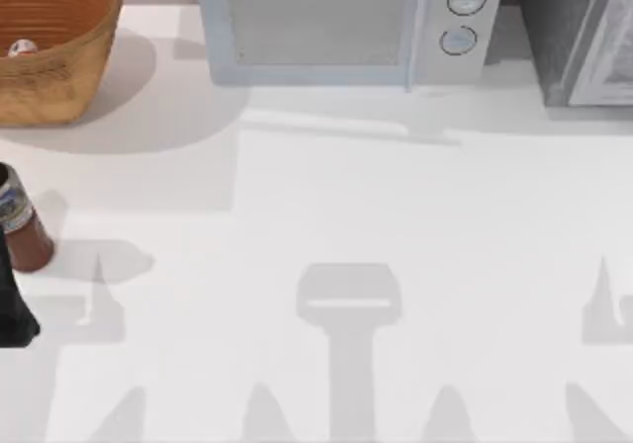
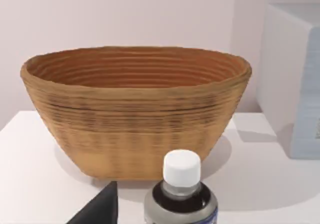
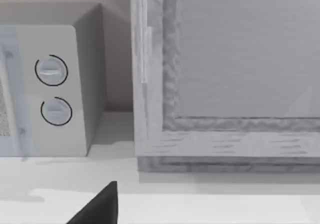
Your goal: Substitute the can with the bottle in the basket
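The wicker basket (image 1: 59,87) stands at the table's far left corner, and the small white-and-red can (image 1: 22,47) lies inside it. The reddish-brown bottle (image 1: 24,230) with a blue-and-white label stands upright at the left edge, nearer than the basket. My left gripper (image 1: 10,275) is just in front of the bottle, open and holding nothing. In the left wrist view the bottle (image 2: 181,194), white-capped, rises in front of the basket (image 2: 135,119), with one black finger (image 2: 102,209) beside it and apart from it. The right wrist view shows one black finger (image 3: 102,206) above bare table.
A pale microwave (image 1: 336,23) stands at the back middle, and a grey appliance (image 1: 579,33) at the back right. The right wrist view faces both, the microwave (image 3: 50,84) and the appliance (image 3: 230,74). White tabletop (image 1: 346,206) stretches across the middle and right.
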Action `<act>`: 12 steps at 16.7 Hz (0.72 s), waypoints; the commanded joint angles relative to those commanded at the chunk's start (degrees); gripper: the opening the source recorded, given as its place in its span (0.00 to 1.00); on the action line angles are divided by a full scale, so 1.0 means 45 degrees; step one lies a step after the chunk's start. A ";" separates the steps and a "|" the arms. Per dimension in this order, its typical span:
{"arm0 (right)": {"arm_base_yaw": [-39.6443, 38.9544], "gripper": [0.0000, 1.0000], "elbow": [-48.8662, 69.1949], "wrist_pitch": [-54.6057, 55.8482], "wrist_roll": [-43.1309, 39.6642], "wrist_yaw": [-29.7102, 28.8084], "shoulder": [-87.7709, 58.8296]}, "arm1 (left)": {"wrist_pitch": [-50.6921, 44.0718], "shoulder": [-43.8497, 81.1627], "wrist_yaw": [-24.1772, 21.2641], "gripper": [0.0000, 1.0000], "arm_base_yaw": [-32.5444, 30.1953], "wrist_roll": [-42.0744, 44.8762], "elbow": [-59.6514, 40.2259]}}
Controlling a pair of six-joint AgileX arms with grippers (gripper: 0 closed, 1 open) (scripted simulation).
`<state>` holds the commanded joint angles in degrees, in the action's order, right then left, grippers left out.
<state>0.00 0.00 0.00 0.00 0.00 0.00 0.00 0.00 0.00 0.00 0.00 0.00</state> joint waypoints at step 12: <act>0.0000 1.00 0.0000 0.0000 0.0000 0.0000 0.0000 | -0.2972 0.5871 -0.0313 1.00 0.0755 0.0232 -0.5518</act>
<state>0.00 0.00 0.00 0.00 0.00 0.00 -13.37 26.42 -1.41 3.40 1.04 -24.83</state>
